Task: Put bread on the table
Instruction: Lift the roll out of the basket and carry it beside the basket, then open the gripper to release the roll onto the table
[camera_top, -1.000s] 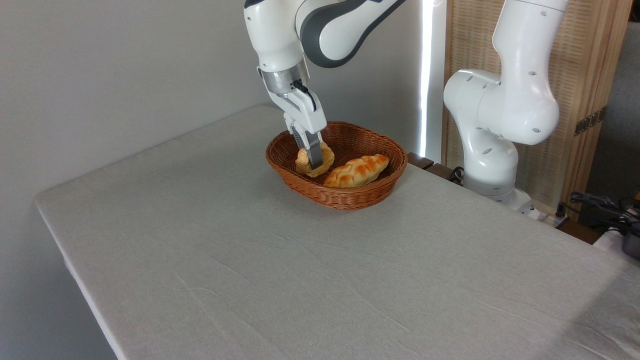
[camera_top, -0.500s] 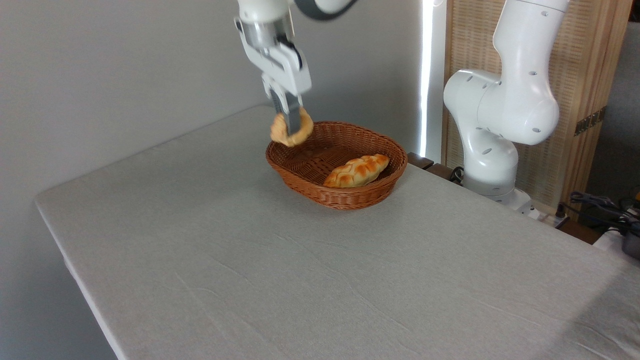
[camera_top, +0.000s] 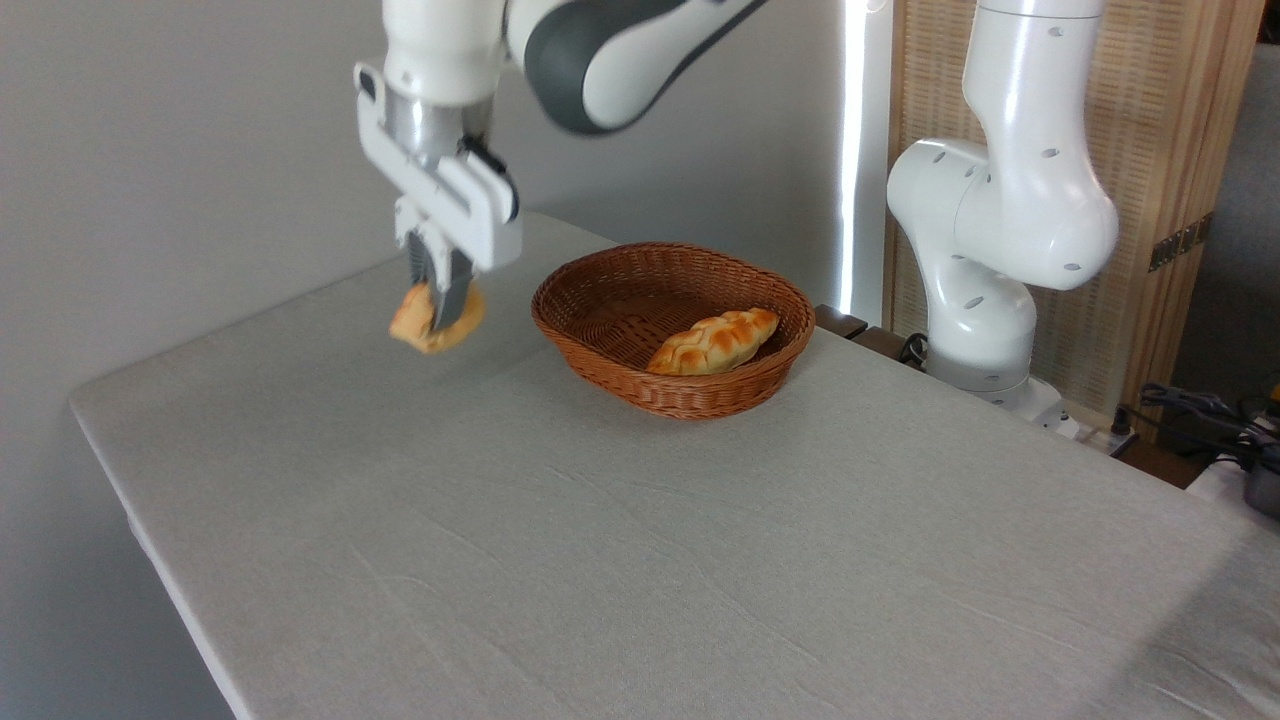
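Orange bread (camera_top: 436, 322) hanging in the air, pinched between the fingers of the gripper (camera_top: 443, 312), tilted on edge. Hovering above the pale cloth of the table (camera_top: 560, 560), not touching it, just left of the brown wicker basket (camera_top: 673, 325). Lying inside that basket, toward its right side, a golden braided loaf (camera_top: 714, 341). Standing at the far right, the white arm base (camera_top: 985, 300).
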